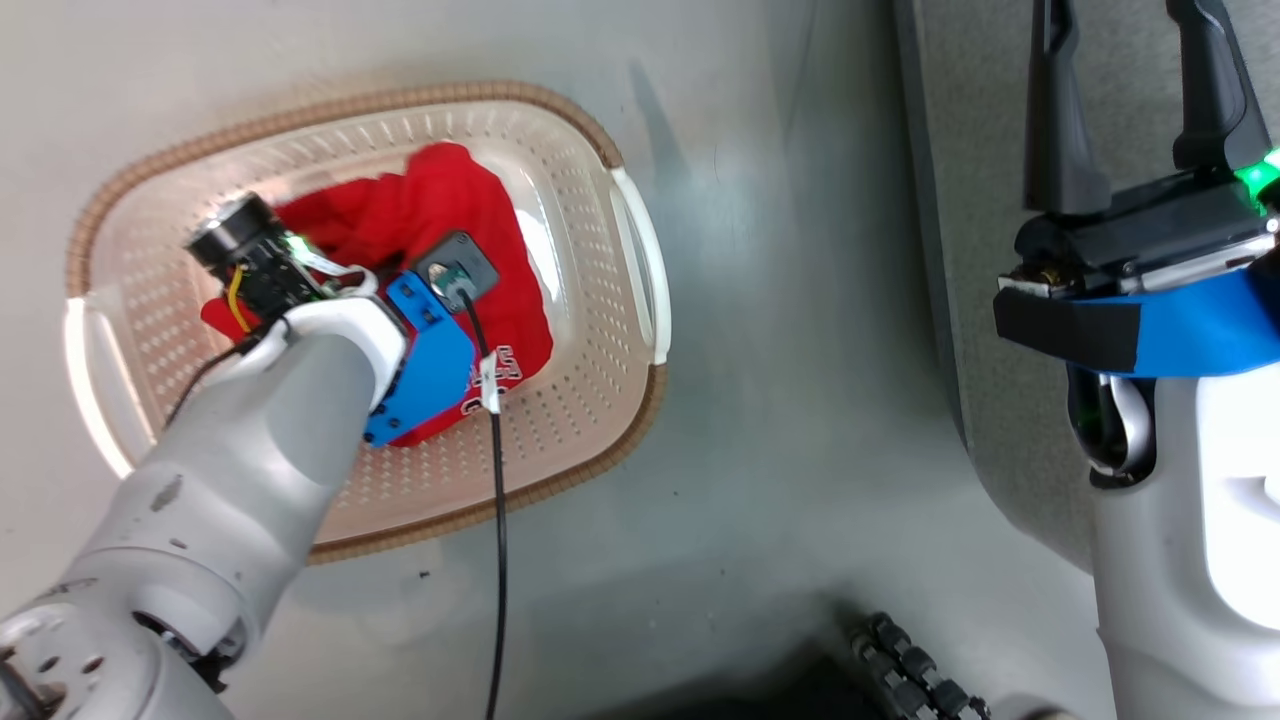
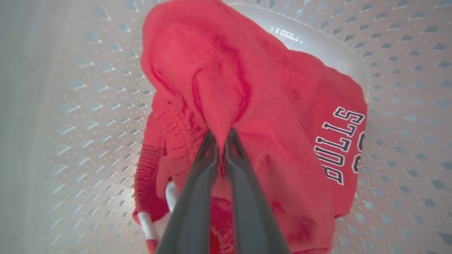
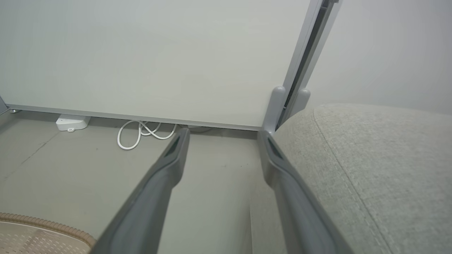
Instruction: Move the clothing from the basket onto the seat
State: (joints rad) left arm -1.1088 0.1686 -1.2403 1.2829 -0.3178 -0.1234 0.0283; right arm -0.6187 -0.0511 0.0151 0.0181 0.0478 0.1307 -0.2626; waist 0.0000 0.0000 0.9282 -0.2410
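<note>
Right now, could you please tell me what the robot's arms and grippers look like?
Both arms have pale grey-white shells. The left arm carries a blue bracket at the wrist, a black cable and a yellow wire. The right arm has a blue band with black tape and a green light. The fingers are long and dark grey.

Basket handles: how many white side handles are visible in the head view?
2. The right handle is on the basket's end nearer the seat; the left handle is on the opposite end.
</note>
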